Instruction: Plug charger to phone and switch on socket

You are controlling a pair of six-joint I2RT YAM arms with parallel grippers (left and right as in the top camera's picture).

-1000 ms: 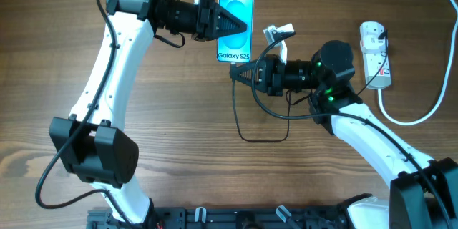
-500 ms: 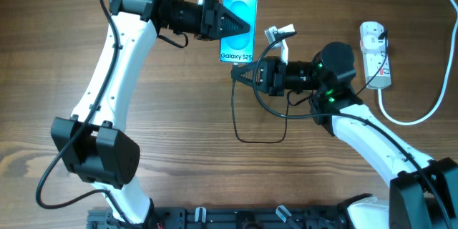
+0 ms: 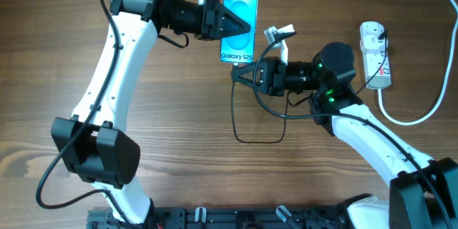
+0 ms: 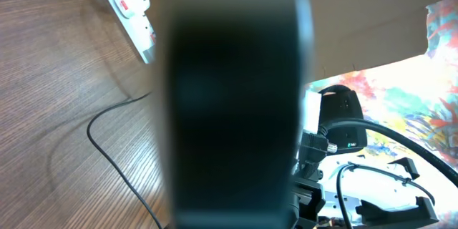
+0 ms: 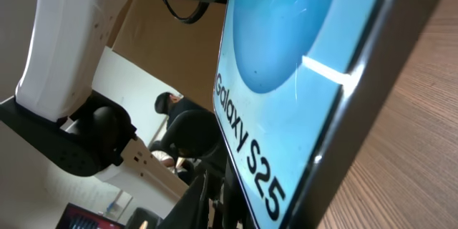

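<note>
My left gripper (image 3: 230,23) is shut on the phone (image 3: 240,7) and holds it above the table, teal screen up, with the "Galaxy S25" end toward my right gripper. The phone's dark back (image 4: 236,100) fills the left wrist view and hides the fingers. My right gripper (image 3: 240,74) is opening at the charger plug, just below the phone's lower end. The black charger cable (image 3: 237,118) loops down from it over the table. In the right wrist view the phone screen (image 5: 286,64) is very close, with dark jaws (image 5: 222,197) at its lower edge. The socket (image 3: 375,51) lies at the far right.
The socket's thick white lead (image 3: 422,114) curves along the right edge of the table. The socket (image 4: 132,3) and a stretch of the black cable (image 4: 114,150) also show in the left wrist view. Wooden tabletop (image 3: 179,136) lies between the arms.
My left gripper has shifted the phone slightly to the right, closer to the right gripper's tip. The cable loop has moved a little. The right arm has hardly moved.
</note>
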